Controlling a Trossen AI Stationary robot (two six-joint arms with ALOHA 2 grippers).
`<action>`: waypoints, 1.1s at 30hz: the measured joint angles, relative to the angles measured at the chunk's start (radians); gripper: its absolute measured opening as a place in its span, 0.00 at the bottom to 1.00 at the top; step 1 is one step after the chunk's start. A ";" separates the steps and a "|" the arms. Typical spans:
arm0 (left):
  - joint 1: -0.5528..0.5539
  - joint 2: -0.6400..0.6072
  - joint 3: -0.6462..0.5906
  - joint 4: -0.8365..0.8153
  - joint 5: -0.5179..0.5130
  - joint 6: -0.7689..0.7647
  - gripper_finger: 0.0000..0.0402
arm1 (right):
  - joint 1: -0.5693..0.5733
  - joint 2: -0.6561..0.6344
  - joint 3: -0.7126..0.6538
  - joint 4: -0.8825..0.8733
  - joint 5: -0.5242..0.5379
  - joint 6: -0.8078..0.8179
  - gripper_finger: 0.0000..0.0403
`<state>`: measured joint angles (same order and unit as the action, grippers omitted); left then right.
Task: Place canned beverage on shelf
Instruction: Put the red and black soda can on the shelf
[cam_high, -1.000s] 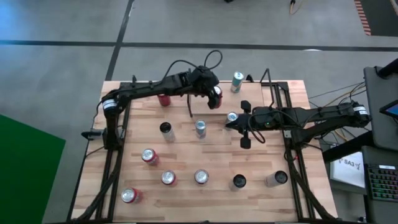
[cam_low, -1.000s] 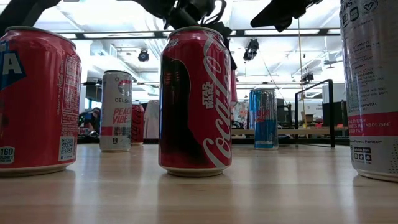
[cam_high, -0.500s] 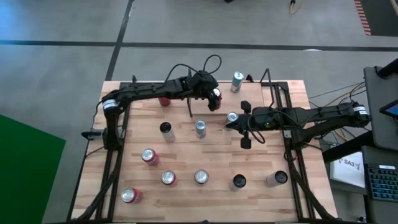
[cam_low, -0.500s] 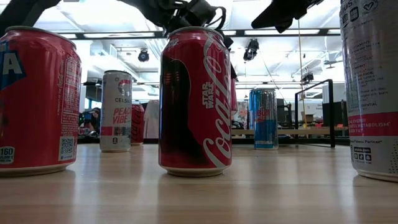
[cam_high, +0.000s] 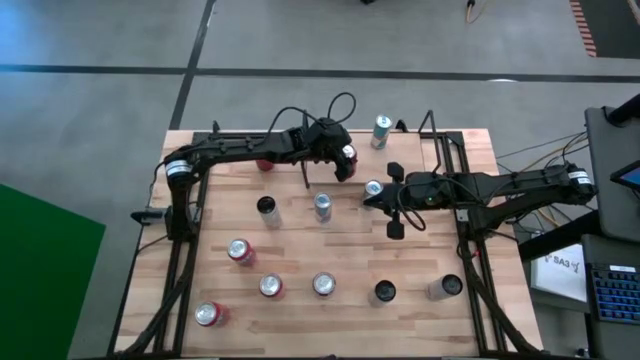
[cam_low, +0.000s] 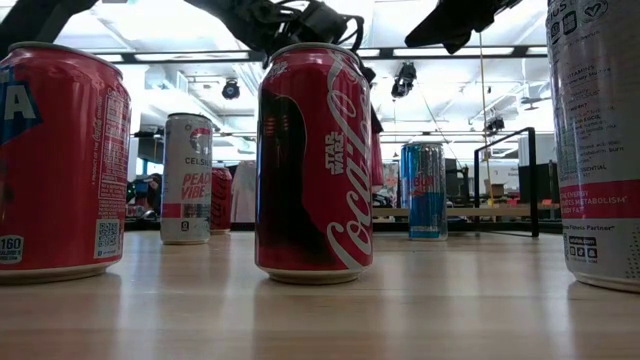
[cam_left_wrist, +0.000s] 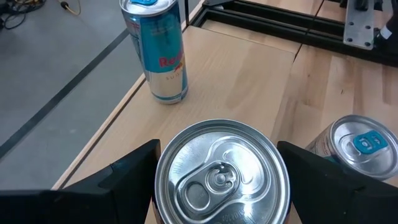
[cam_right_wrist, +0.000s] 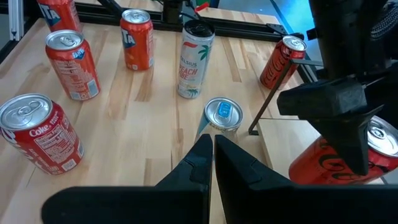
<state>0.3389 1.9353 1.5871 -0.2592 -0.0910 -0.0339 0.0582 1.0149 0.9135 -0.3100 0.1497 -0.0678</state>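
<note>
- Overhead light is bright and even; cans on the bench (cam_high: 300, 300) cast only short, soft shadows.
- In the low view, ceiling lights (cam_low: 180, 20) blow out to white, and the arms read as dark silhouettes.
- The nearest red can (cam_low: 312, 160) is sharp; the bench in front of it blurs.
- The can top (cam_left_wrist: 221, 177) shows soft glare in the left wrist view.

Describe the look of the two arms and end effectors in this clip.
Both arms are black, slim and jointed, with a pale band near each base. Loose black cables loop over the left end effector. The right end effector has matte black, wedge-shaped fingers. No markings are readable.
</note>
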 joint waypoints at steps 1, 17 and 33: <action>0.000 0.000 0.000 0.000 0.000 0.006 0.72 | 0.000 0.000 0.000 0.000 0.000 0.000 0.02; -0.002 0.001 -0.060 0.057 -0.005 0.002 0.72 | 0.000 0.000 -0.010 -0.001 0.000 0.004 0.02; -0.004 0.001 -0.072 0.056 -0.006 0.025 0.72 | 0.000 0.000 -0.018 0.000 0.000 0.005 0.02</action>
<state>0.3347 1.9362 1.5154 -0.2035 -0.0975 -0.0094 0.0586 1.0149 0.8955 -0.3103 0.1497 -0.0631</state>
